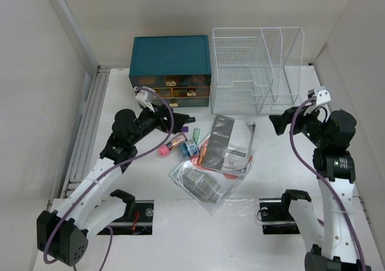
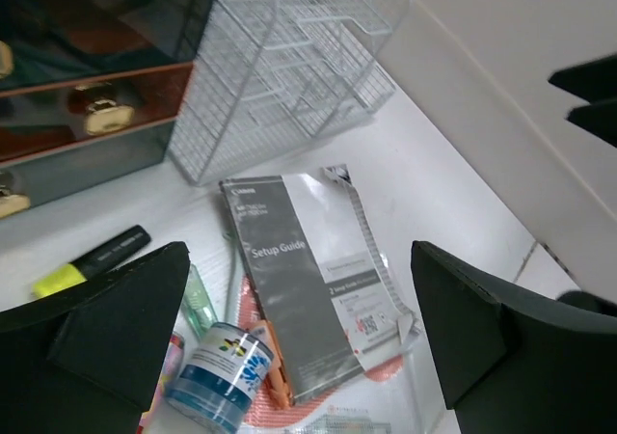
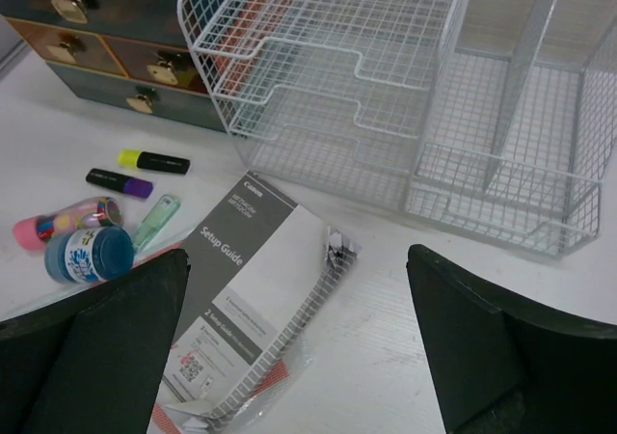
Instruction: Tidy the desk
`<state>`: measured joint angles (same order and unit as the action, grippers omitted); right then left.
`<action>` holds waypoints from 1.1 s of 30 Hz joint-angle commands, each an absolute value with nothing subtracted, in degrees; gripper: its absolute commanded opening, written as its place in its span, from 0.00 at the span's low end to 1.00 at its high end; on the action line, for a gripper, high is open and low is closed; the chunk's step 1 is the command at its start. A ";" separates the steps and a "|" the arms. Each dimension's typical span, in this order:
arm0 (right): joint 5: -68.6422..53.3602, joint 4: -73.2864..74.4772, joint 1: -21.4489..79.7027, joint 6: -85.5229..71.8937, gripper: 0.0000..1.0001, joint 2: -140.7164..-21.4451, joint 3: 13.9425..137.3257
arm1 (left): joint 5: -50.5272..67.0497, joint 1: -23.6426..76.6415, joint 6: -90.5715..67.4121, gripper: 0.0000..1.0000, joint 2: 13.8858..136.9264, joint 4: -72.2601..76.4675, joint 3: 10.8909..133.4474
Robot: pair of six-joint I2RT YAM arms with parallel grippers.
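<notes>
A white worktop (image 1: 283, 180) carries the desk clutter, seen from above. At the back, in the upper middle of the top view, a teal drawer chest with brass pulls (image 1: 170, 54) stands just beside a white wire-mesh tray organizer (image 1: 255, 66); its drawers look closed.

In front of them, around the centre of the frame, the loose things lie in a cluster. A grey-and-white "Setup Guide" booklet (image 1: 225, 141) lies flat, partly overlapping a crumpled clear plastic bag (image 1: 201, 183) that spreads toward the lower middle. Left of the booklet are a pink tube (image 3: 63, 222), a round blue-and-white container (image 3: 89, 254) touching it, and a pale green translucent stick (image 3: 156, 221). Nearer the chest lie a black-and-yellow highlighter (image 3: 154, 162) and a black-and-purple highlighter (image 3: 119, 182), side by side and roughly parallel. Something orange (image 2: 275, 376) peeks out under the booklet's edge.

The left gripper (image 1: 162, 111) hovers at centre left, near the chest's front, above the highlighters. Its jaws stand wide apart and hold nothing.

The right gripper (image 1: 283, 121) hangs at centre right, in front of the wire organizer's lower right corner, well apart from the cluster. Its jaws are likewise spread wide and empty, with the booklet and the organizer framed between its fingers (image 3: 106, 338) in the wrist view.
</notes>
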<state>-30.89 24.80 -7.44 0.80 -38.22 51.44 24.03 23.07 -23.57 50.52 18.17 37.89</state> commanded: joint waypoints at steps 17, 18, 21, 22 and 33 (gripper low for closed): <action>-37.35 11.25 -7.56 -6.59 0.29 -46.67 34.46 | 18.03 45.00 -16.17 0.88 59.41 23.02 37.89; -37.35 11.25 -7.56 -5.98 0.46 -48.67 34.45 | 16.89 45.70 -16.17 0.87 60.02 24.07 37.36; -41.03 9.94 -7.56 -6.59 0.69 -53.85 34.45 | 15.83 45.70 -16.70 0.82 63.01 26.37 36.83; -43.39 9.32 -7.56 -7.55 0.69 -55.44 34.45 | 15.82 45.70 -16.70 0.78 64.24 26.37 37.70; -40.34 2.20 -5.19 -9.49 0.70 -73.12 36.12 | 5.28 49.57 -15.30 0.68 82.60 33.49 45.17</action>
<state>-40.53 8.47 -5.91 -8.60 -72.55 34.13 9.76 49.58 -16.86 81.43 27.07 40.51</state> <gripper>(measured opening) 0.698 0.679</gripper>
